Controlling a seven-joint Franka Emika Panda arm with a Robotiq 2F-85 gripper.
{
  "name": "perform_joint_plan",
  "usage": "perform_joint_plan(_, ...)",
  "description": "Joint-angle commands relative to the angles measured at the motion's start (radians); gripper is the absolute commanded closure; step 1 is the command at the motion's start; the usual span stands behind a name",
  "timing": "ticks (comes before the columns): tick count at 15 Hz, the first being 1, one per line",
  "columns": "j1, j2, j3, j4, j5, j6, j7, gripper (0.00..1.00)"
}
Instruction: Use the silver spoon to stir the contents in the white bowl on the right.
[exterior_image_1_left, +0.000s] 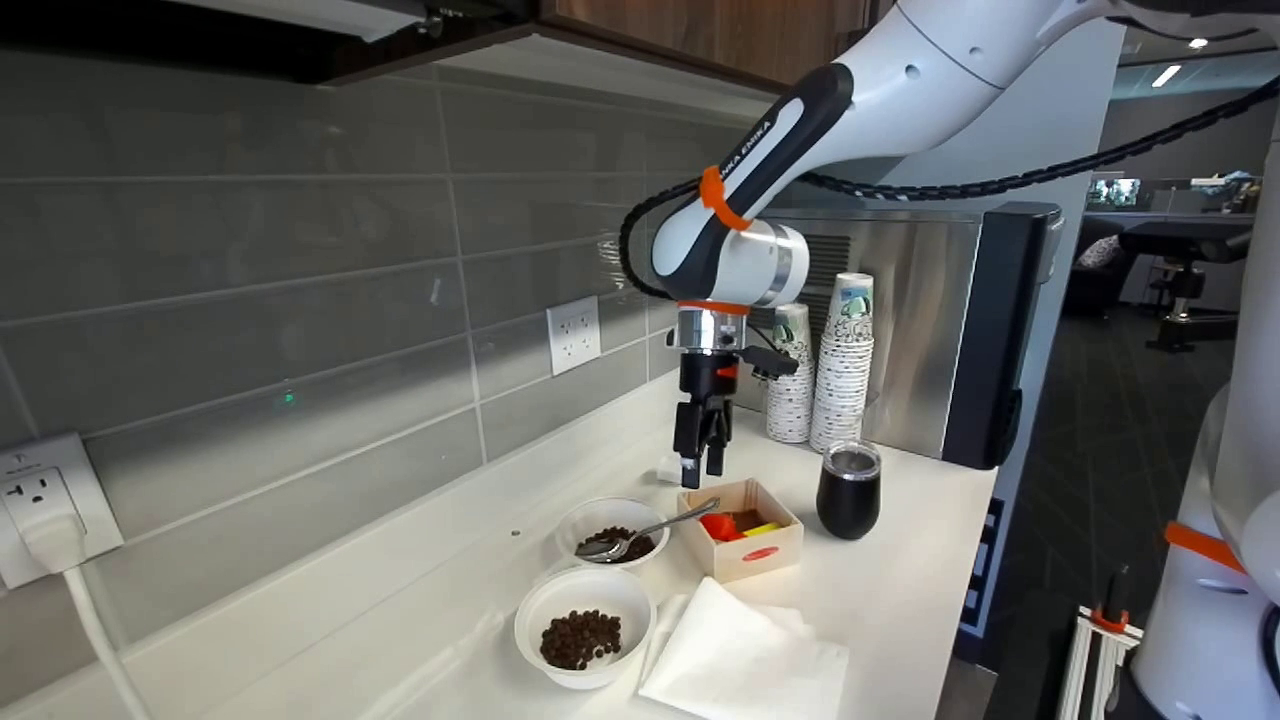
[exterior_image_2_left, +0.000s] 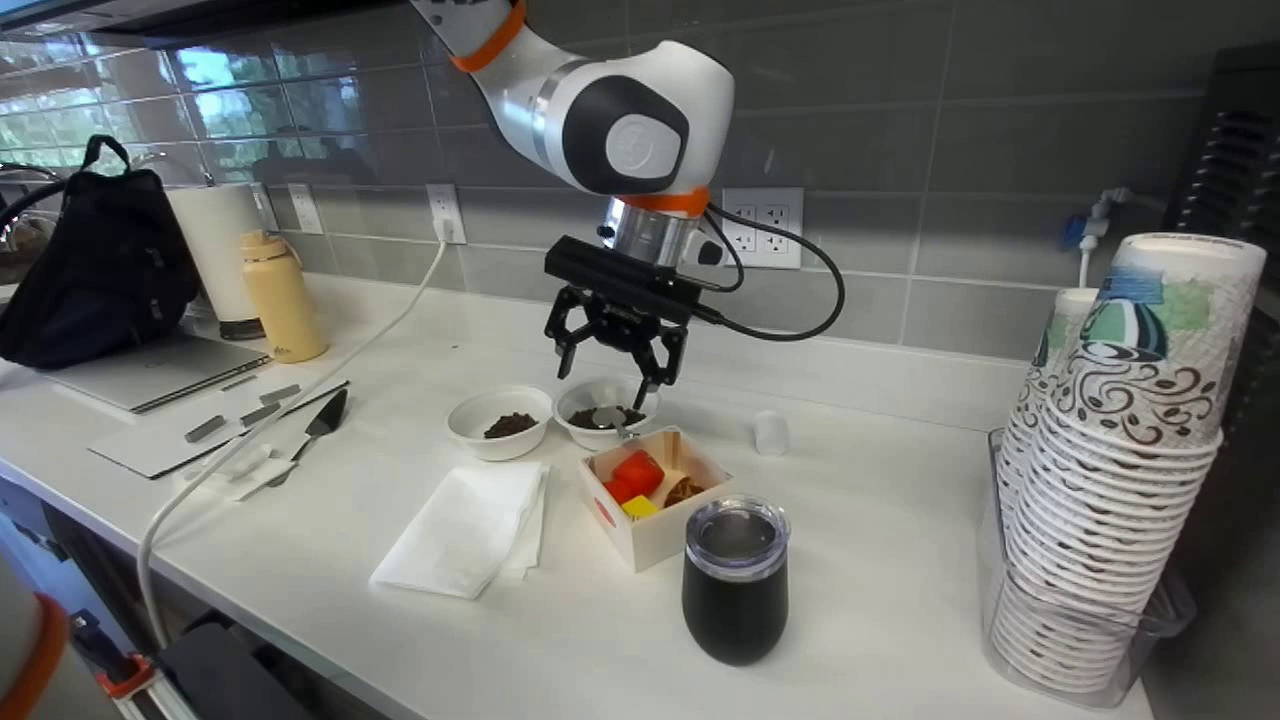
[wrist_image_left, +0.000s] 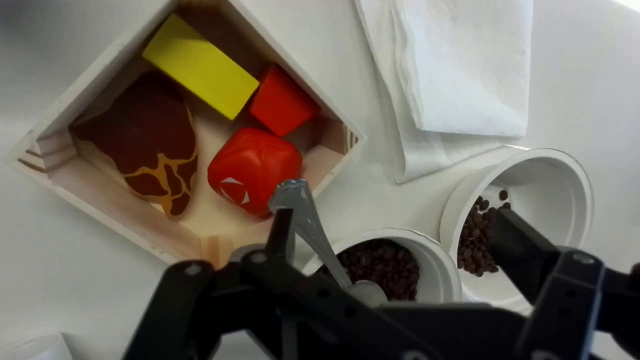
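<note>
The silver spoon (wrist_image_left: 314, 237) rests in the white bowl (wrist_image_left: 437, 274), its tip among small dark brown pieces. Its handle leans over the rim, and the handle's end reaches above the corner of a wooden box. In both exterior views the same spoon (exterior_image_1_left: 602, 550) and bowl (exterior_image_2_left: 588, 438) show, and there my gripper (exterior_image_2_left: 602, 388) hangs over the counter with jaws apart. Seen from the wrist, the gripper (wrist_image_left: 395, 230) has nothing between its wide-spread fingers. One finger overlaps the view near the handle's end, the other covers part of the neighbouring bowl. The spoon's tip is partly hidden behind the gripper.
Beside the bowl stands a similar white bowl (exterior_image_1_left: 536, 625) with fewer brown pieces. The wooden box (exterior_image_1_left: 752, 565) holds toy blocks. Folded napkins (exterior_image_1_left: 740, 660), a black tumbler (exterior_image_1_left: 848, 500), stacked paper cups (exterior_image_1_left: 843, 390) and a small white cap (exterior_image_2_left: 771, 433) stand around. A tiled wall rises behind.
</note>
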Motion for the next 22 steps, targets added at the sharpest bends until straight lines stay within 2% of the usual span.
perform_joint_plan(1,-0.039,0.072,0.034,0.064,-0.023,-0.042,-0.063,0.00)
perform_joint_plan(12,-0.072,0.205,0.085,0.160,-0.095,-0.044,-0.068,0.00)
perform_joint_plan(18,-0.085,0.231,0.096,0.232,-0.113,-0.055,-0.065,0.00)
perform_joint_plan(22,-0.089,0.269,0.098,0.261,-0.117,-0.102,-0.034,0.00)
